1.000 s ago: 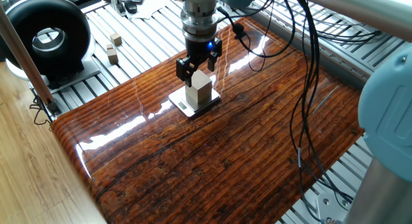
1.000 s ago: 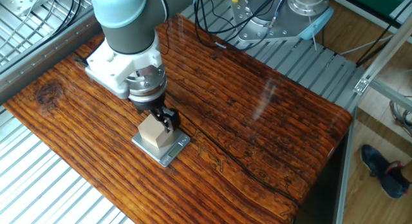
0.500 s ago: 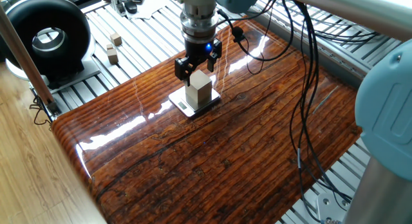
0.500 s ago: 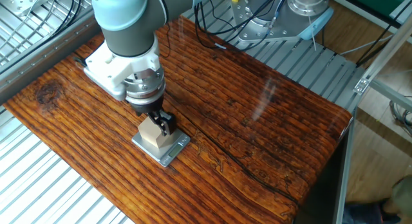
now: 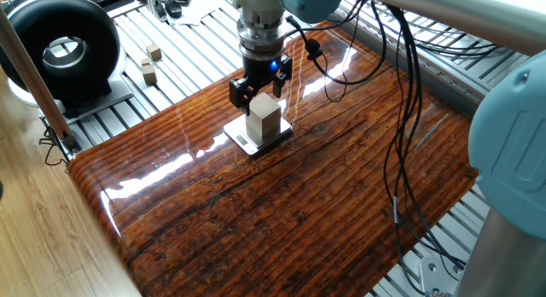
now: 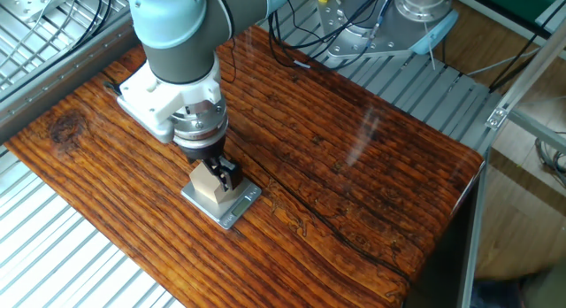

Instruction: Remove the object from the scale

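Note:
The light tan wooden cube (image 5: 263,119) stands on the small white scale (image 5: 245,142) near the left middle of the glossy wooden board. My gripper (image 5: 259,84) is open, directly over the cube, with its black fingers (image 5: 236,91) straddling the cube's upper part. In the other fixed view the cube (image 6: 209,184) sits on the scale (image 6: 233,211), and one finger (image 6: 230,174) reaches down beside the cube's right face. The gripper (image 6: 214,171) hides the cube's top and the other finger. The cube rests on the scale.
Two small wooden cubes (image 5: 153,52) (image 5: 148,72) lie on the slatted metal surface at the back left, next to a black round device (image 5: 60,49). Black cables (image 5: 401,118) hang over the board's right side. The board's edge (image 5: 94,190) is at the left.
The gripper has come down slightly around the cube and shifted a little towards the back left. The cube and scale have not moved.

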You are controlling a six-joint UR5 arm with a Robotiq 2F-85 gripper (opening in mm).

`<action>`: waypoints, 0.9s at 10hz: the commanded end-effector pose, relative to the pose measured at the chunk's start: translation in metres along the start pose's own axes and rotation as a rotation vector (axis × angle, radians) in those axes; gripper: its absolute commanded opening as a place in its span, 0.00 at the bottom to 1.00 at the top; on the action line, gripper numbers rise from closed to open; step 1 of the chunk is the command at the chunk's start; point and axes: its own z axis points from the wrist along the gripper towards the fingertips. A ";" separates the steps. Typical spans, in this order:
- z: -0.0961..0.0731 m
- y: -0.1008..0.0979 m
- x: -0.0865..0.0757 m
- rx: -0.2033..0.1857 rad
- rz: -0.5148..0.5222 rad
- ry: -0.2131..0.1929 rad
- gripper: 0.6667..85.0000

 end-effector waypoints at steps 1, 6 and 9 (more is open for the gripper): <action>0.003 0.003 0.002 -0.012 0.006 0.004 0.90; 0.009 0.002 0.006 -0.009 -0.015 0.003 0.88; 0.009 -0.002 0.008 -0.002 -0.031 0.014 0.85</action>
